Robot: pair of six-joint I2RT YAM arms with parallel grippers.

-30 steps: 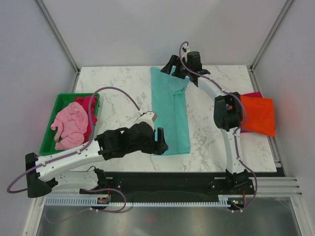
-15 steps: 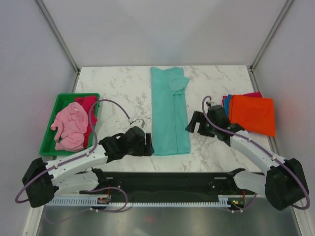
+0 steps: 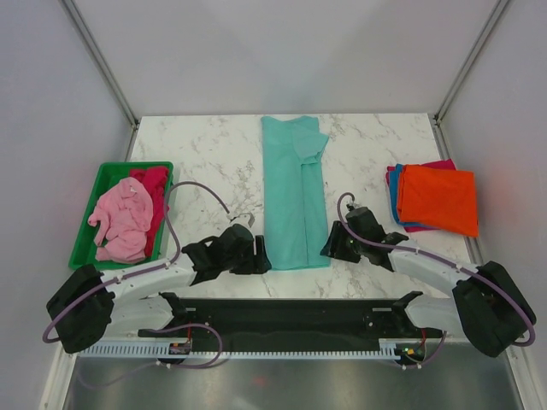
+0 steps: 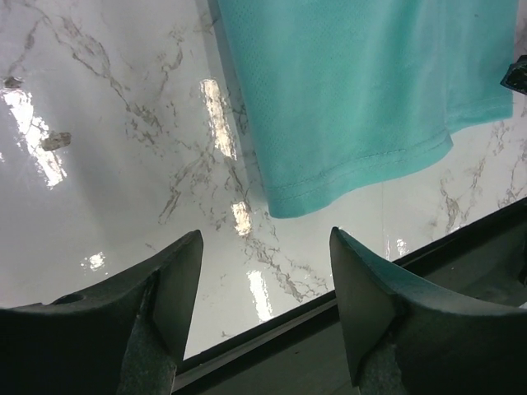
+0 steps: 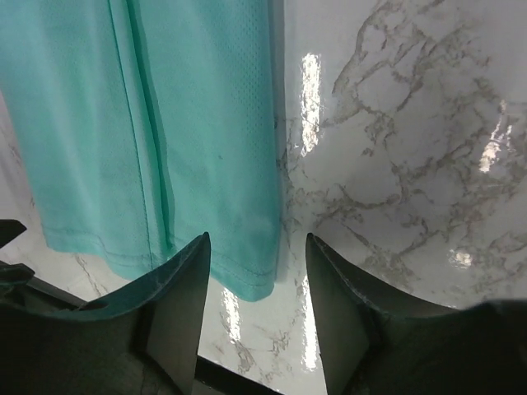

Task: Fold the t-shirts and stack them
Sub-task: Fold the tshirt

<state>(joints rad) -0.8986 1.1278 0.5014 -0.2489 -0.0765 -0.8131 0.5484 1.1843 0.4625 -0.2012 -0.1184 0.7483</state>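
The right arm no longer reaches over the far end of the teal t-shirt [image 3: 295, 192]; within the last second it is drawn back, and the right gripper [image 3: 332, 247] now sits low beside the near right corner of the cloth. The left gripper [image 3: 259, 254] slides a little nearer too and rests by the near left corner. The shirt itself does not move: it lies on the desk [image 3: 214, 162] as a long strip running from far to near, a sleeve tucked over at the far end. I judge the lengthwise folding done and both arms placed to take the near hem for the cross fold.

The top view alone shows the rest of the job: an orange t-shirt [image 3: 440, 198] topping the folded stack on the right, and a pink t-shirt [image 3: 124, 218] and a red one [image 3: 155, 184] crumpled in the green tray [image 3: 98, 184] on the left. It cannot show the jaws. The wrist views do: the left gripper [image 4: 265, 234] has its jaws wide and empty, the stitched hem corner just beyond them, while the right gripper [image 5: 258, 239] is less wide open and also empty, framing the other corner, where a lengthwise crease marks the doubled layers
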